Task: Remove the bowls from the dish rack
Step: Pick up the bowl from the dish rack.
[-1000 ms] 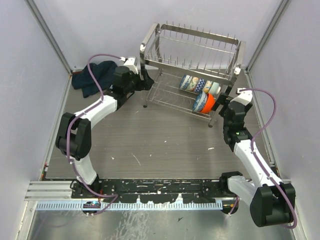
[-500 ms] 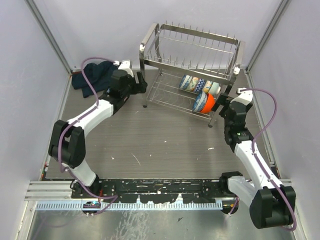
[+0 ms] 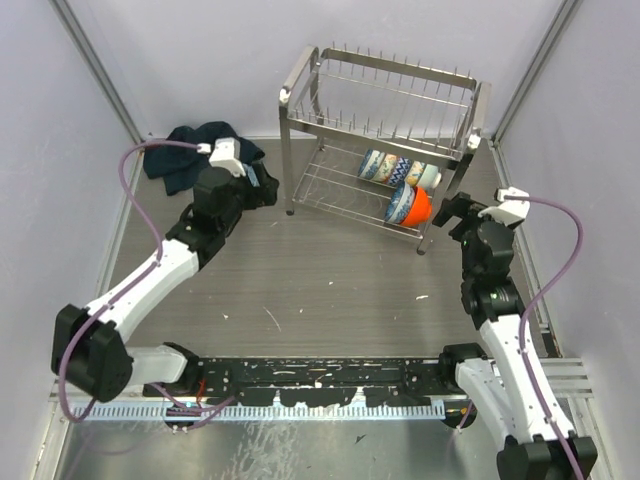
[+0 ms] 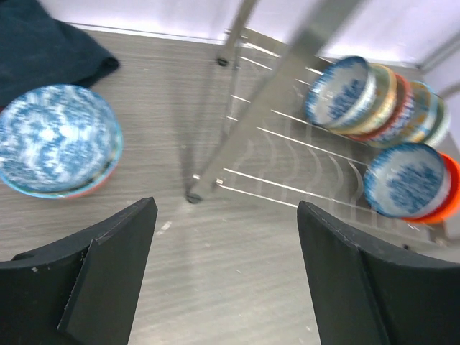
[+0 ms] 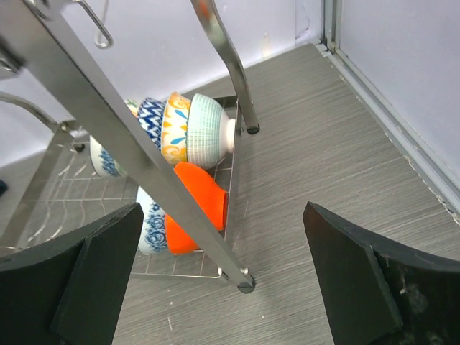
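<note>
The dish rack [image 3: 380,120] stands at the back of the table, and its lower tier holds the bowls: a row on edge [image 3: 400,168] and a blue-white bowl nested in an orange one [image 3: 410,205]. Another blue-white bowl [image 4: 57,140] sits upright on the table left of the rack's leg [image 4: 192,194]. My left gripper [image 3: 268,188] hangs open and empty just left of the rack, its fingers [image 4: 115,251] over bare table. My right gripper [image 3: 450,208] is open and empty at the rack's right front corner, facing the orange bowl [image 5: 198,205] and a mint bowl [image 5: 208,129].
A dark blue cloth [image 3: 190,150] lies bunched at the back left, beside the bowl on the table. The rack's slanted frame bar [image 5: 144,165] crosses in front of the bowls in the right wrist view. Grey walls close in both sides and the back.
My left arm has drawn back from the rack's left end toward the near left, its gripper staying open. My right arm has risen slightly at the rack corner.
</note>
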Controlling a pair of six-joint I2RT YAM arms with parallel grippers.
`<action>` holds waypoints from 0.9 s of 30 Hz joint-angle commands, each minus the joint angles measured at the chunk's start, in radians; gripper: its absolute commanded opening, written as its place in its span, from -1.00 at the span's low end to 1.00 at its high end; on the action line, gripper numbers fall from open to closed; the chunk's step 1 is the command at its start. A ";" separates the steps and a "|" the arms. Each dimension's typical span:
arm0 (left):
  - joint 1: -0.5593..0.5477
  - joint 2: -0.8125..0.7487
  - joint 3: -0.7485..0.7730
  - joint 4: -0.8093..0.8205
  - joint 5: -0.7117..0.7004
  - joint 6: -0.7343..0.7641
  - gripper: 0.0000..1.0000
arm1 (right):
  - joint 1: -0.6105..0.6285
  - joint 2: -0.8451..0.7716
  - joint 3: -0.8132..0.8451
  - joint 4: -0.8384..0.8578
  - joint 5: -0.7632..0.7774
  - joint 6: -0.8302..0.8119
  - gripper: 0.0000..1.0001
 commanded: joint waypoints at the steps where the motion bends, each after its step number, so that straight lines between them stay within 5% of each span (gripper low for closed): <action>1: -0.116 -0.088 -0.054 0.022 -0.007 -0.023 0.73 | -0.006 -0.106 0.012 -0.030 -0.024 0.032 1.00; 11: -0.403 0.155 0.051 0.222 0.010 -0.037 0.68 | 0.012 -0.242 0.003 -0.081 -0.053 0.046 1.00; 17: -0.416 0.388 0.160 0.407 0.127 -0.111 0.63 | 0.036 -0.296 0.003 -0.091 -0.041 0.044 1.00; 27: -0.416 0.659 0.390 0.486 0.189 -0.144 0.60 | 0.089 -0.342 0.007 -0.096 0.006 0.036 1.00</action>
